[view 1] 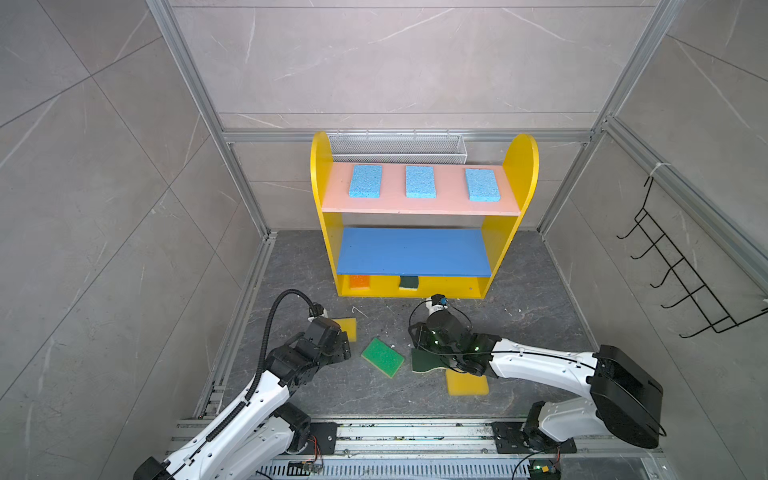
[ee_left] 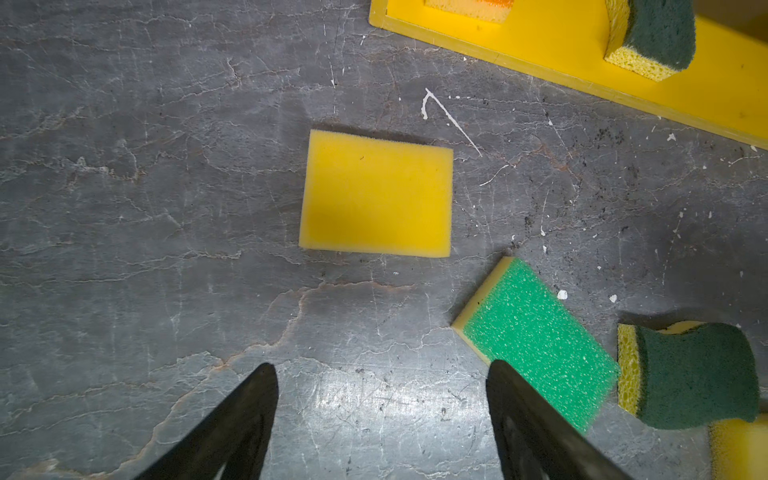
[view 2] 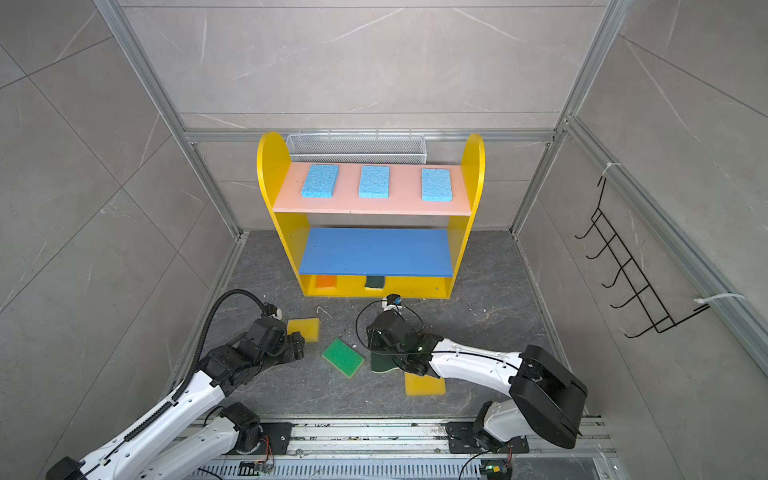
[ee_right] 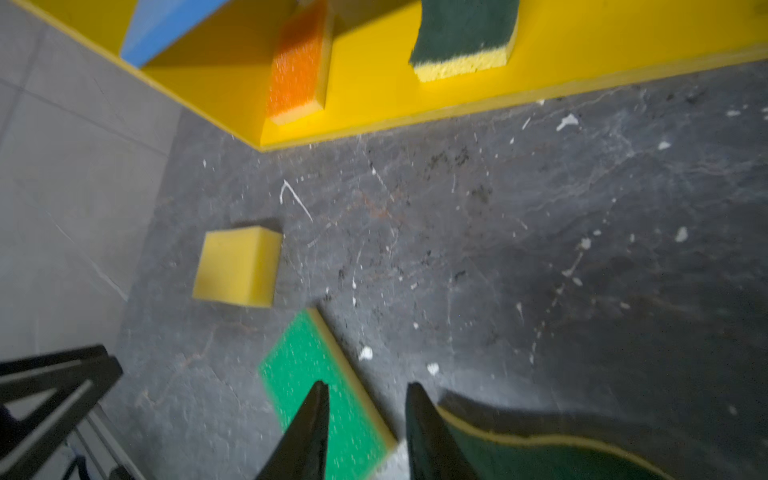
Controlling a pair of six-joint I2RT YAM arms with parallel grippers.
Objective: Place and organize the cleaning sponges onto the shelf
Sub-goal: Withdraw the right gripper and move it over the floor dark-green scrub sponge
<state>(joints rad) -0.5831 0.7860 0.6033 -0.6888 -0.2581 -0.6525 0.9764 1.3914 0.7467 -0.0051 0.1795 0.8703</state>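
The left gripper [ee_left: 380, 365] hangs over the dark floor [view 1: 519, 332] with its fingers spread wide and nothing between them. The left yellow sponge [ee_left: 376, 193] lies flat just beyond its tips. To the right of that, a green sponge [view 1: 382, 356] lies at an angle on the floor. Next comes the floor scourer [view 1: 422, 360], with the right gripper [ee_right: 368, 386] above its left edge. That gripper's fingers are parted, and whether one touches the scourer cannot be told. Partly under the right arm, nearer the camera, lies the right yellow sponge [view 1: 467, 384]. At the far side stands the shelf [view 1: 528, 166]. Three blue sponges [view 1: 420, 181] are spaced along its pink top board, the blue middle board is bare, and on the bottom board an orange sponge [view 1: 359, 281] sits left of the shelf scourer [view 1: 409, 282].
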